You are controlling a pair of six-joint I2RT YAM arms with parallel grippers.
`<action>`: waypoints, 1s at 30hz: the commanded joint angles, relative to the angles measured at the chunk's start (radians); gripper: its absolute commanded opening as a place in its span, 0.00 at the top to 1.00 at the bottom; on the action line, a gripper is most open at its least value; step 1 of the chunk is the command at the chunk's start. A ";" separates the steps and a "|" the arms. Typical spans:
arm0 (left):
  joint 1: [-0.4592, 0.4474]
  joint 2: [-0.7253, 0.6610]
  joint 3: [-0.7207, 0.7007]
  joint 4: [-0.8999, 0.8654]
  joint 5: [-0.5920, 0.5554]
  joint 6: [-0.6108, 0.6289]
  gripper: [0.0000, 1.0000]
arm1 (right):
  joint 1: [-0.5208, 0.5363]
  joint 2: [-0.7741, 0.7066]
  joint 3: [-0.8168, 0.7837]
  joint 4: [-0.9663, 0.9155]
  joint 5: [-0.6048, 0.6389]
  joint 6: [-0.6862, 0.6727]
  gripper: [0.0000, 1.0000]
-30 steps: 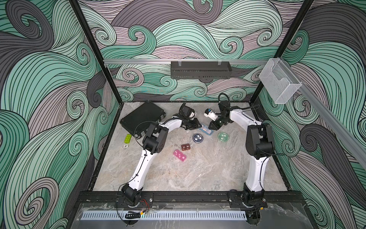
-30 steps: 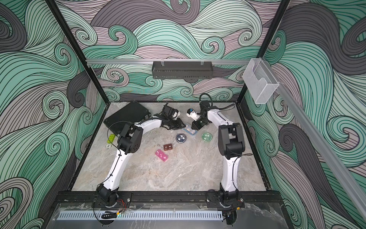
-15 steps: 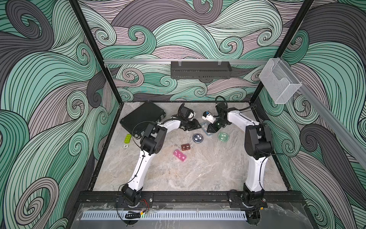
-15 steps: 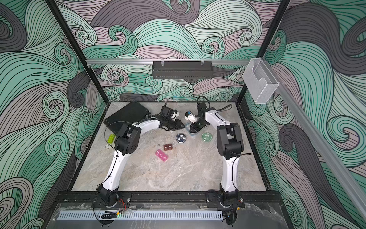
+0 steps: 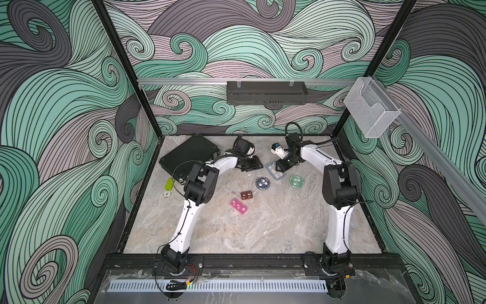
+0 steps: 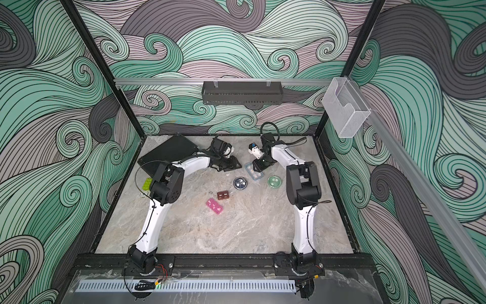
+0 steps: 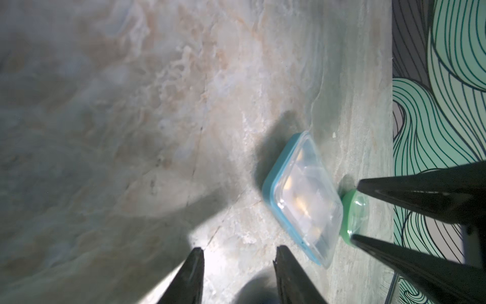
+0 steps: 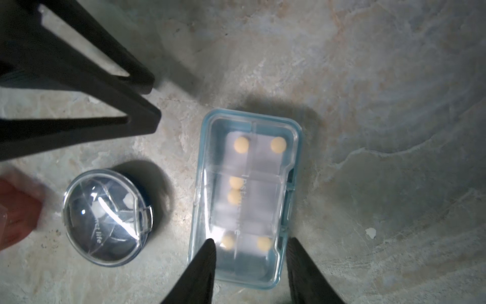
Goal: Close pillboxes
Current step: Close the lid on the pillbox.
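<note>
Marble table (image 5: 249, 231), right gripper (image 8: 251, 243) over light-blue pillbox (image 8: 249, 184), one end hidden; seemingly closed

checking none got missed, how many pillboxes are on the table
5: pink strip nearest the front, brown block behind it, dark-blue round box farther back, light-blue rectangular box under the right hand, green round box to its right. None seem hidden.

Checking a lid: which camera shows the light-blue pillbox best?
The right wrist view: the light-blue pillbox lies close, seen from above, pills visible. The left wrist view shows it slanted and blurry; both top views show it tiny.
</note>
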 commanded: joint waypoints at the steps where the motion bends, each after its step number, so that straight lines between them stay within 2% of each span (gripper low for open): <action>1: -0.030 0.057 0.102 -0.076 -0.008 0.024 0.54 | 0.013 0.040 0.030 0.000 0.035 0.033 0.51; 11: -0.057 0.130 0.198 -0.122 -0.027 0.012 0.55 | 0.020 0.065 0.034 -0.002 0.045 0.050 0.54; 22: -0.073 0.148 0.196 -0.154 -0.072 0.024 0.61 | 0.019 0.077 0.035 -0.067 0.047 0.035 0.55; 30: -0.084 0.169 0.232 -0.205 -0.107 0.040 0.61 | 0.024 0.104 0.049 -0.096 0.068 0.031 0.53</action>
